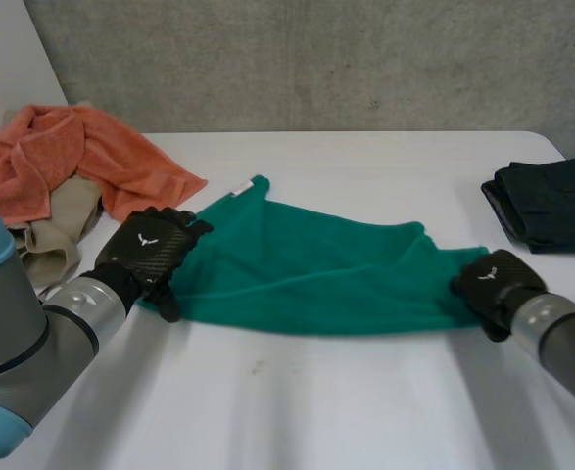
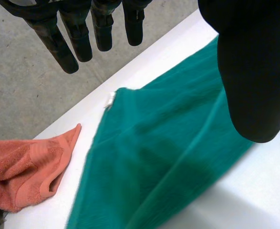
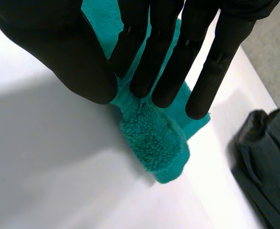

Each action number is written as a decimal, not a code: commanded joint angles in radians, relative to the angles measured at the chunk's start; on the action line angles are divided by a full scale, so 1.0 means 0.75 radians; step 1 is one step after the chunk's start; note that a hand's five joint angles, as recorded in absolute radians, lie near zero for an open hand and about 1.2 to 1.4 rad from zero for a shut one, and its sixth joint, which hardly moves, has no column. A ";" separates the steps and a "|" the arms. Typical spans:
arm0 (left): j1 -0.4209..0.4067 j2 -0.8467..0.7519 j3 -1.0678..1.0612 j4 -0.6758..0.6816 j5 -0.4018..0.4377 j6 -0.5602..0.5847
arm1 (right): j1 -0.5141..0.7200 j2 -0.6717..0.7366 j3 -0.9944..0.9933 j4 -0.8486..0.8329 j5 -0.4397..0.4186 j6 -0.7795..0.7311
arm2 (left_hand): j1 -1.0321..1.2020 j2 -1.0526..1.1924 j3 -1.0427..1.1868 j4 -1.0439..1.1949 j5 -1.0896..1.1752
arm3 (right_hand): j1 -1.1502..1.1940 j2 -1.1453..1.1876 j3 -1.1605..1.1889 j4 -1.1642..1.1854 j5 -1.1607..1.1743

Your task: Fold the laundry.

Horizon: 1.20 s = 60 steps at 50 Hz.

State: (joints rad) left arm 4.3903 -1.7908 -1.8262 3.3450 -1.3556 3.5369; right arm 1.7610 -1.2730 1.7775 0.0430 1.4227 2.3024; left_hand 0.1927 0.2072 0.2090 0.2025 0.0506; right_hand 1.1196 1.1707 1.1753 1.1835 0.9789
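A green towel (image 1: 307,264) lies spread across the middle of the white table (image 1: 316,411), with a small white tag (image 1: 240,188) at its far corner. My left hand (image 1: 155,250) hovers above the towel's left edge. In the left wrist view its fingers (image 2: 68,43) are straight and its thumb is held apart above the towel (image 2: 163,157), holding nothing. My right hand (image 1: 493,284) is at the towel's right end. In the right wrist view its fingers (image 3: 154,57) and thumb pinch that corner of the towel (image 3: 154,143), which bunches just past the fingertips.
An orange towel (image 1: 62,157) lies heaped at the far left on a beige cloth (image 1: 57,230), close behind my left hand. A folded dark cloth (image 1: 551,201) sits at the far right, beyond my right hand. A grey wall runs behind the table.
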 commanded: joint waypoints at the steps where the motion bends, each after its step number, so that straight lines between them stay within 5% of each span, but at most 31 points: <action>1: 0.010 -0.005 0.019 -0.003 -0.009 -0.006 | -0.061 -0.041 -0.083 0.021 -0.085 -0.012 | -0.024 -0.044 -0.046 -0.037 -0.067 | -0.598 -0.666 -0.672 -0.683 -0.643; 10: 0.039 -0.005 0.030 -0.009 -0.029 -0.018 | 0.067 0.188 -0.465 0.041 -0.103 0.258 | -0.024 -0.044 -0.046 -0.037 -0.067 | -0.826 -0.894 -0.900 -0.911 -0.871; 20: 0.069 -0.001 0.032 -0.009 -0.027 -0.022 | 0.090 0.603 -0.944 0.343 -0.138 0.086 | -0.024 -0.044 -0.046 -0.037 -0.067 | -0.829 -0.898 -0.904 -0.915 -0.875; 27: 0.082 -0.001 0.036 -0.011 -0.023 -0.024 | 0.076 0.699 -1.016 0.248 -0.134 0.035 | -0.024 -0.044 -0.046 -0.037 -0.067 | -0.779 -0.847 -0.853 -0.864 -0.824; 30: 0.090 -0.001 0.038 -0.011 -0.017 -0.024 | 0.074 0.726 -1.020 0.168 -0.140 0.033 | -0.024 -0.044 -0.046 -0.037 -0.067 | -0.487 -0.555 -0.561 -0.572 -0.532; 31: 0.090 -0.001 0.038 -0.009 -0.017 -0.024 | 0.072 0.728 -1.024 0.158 -0.140 0.033 | -0.024 -0.044 -0.046 -0.037 -0.067 | -0.276 -0.344 -0.350 -0.361 -0.321; 32: 0.092 -0.001 0.038 -0.011 -0.017 -0.024 | 0.072 0.732 -1.026 0.147 -0.140 0.039 | -0.024 -0.044 -0.046 -0.037 -0.067 | 0.362 0.294 0.288 0.277 0.317; 38: 0.104 0.001 0.046 -0.011 -0.021 -0.022 | 0.082 0.646 -1.000 0.200 -0.154 0.059 | -0.024 -0.044 -0.046 -0.037 -0.067 | 0.369 0.301 0.295 0.284 0.324; 50: 0.106 -0.042 0.117 -0.038 -0.046 -0.020 | 0.068 0.053 -0.787 0.268 -0.324 0.186 | -0.024 -0.044 -0.046 -0.037 -0.067 | 0.369 0.301 0.295 0.284 0.324; 60: 0.102 -0.077 0.136 -0.079 -0.070 -0.016 | 0.016 0.159 -0.626 0.554 -0.224 0.066 | -0.024 -0.044 -0.046 -0.037 -0.067 | 0.369 0.301 0.295 0.284 0.324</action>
State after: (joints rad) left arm 4.4691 -1.8413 -1.7255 3.2968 -1.4001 3.5225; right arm 1.7918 -1.2159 1.2407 0.3088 1.1996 2.4216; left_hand 0.1927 0.2072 0.2090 0.2024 0.0505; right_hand 1.1344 1.1787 1.1866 1.1949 0.9873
